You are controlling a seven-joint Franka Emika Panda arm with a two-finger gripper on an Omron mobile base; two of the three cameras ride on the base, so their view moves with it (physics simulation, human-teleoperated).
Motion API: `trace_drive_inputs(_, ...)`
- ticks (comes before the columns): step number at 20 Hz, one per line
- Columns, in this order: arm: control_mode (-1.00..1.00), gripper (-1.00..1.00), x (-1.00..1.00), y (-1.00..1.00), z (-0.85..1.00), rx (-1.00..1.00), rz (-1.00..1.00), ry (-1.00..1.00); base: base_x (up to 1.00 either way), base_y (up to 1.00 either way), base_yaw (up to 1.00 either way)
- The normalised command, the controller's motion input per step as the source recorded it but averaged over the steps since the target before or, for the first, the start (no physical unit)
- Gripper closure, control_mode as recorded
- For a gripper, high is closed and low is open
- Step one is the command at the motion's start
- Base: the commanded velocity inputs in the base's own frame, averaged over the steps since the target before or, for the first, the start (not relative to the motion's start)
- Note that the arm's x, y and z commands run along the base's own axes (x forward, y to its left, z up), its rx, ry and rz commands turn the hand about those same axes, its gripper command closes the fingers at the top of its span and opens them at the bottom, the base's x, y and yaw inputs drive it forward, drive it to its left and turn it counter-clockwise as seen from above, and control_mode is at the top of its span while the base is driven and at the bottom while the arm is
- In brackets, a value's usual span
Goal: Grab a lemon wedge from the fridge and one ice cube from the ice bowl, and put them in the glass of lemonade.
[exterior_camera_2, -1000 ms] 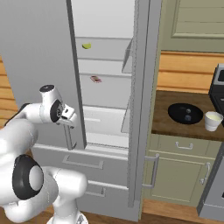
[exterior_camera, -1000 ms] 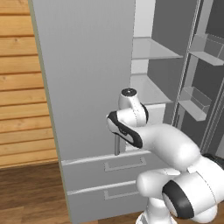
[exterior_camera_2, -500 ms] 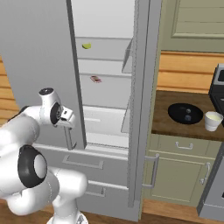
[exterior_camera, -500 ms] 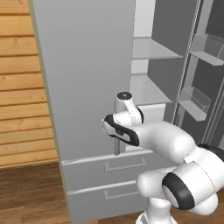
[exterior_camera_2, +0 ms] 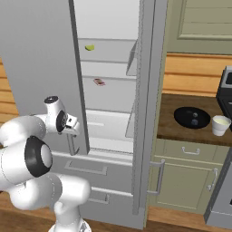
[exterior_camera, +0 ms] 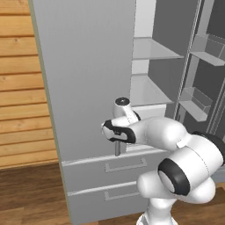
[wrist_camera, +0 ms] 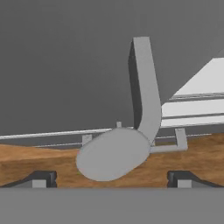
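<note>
Pincer [wrist_camera: 109, 177] spread around fridge [exterior_camera: 88, 88] handle [wrist_camera: 146, 92]; no writing visible.

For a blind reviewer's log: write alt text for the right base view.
The white arm's end effector sits at the upper end of the open fridge door's bar handle. Inside, the lemon wedge lies on an upper shelf; right of the fridge, the ice bowl and glass of lemonade stand on the counter.
</note>
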Motion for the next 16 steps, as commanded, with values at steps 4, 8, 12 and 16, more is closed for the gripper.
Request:
trace_drive_inputs(4,-1.00,-1.00,0.16,0.00,-0.37,-0.01,0.00,0.00,0.00,0.00,0.00)
trace_drive_inputs(8,-1.00,-1.00,0.05,-0.01,-0.31,0.00,0.00,0.00,0.00,0.00,0.00)
trace_drive_inputs(12,-1.00,-1.00,0.36,0.00,-0.14,-0.01,0.00,0.00,0.00,0.00,0.00)
trace_drive_inputs(16,-1.00,-1.00,0.57,0.00,-0.19,-0.03,0.00,0.00,0.00,0.00,0.00)
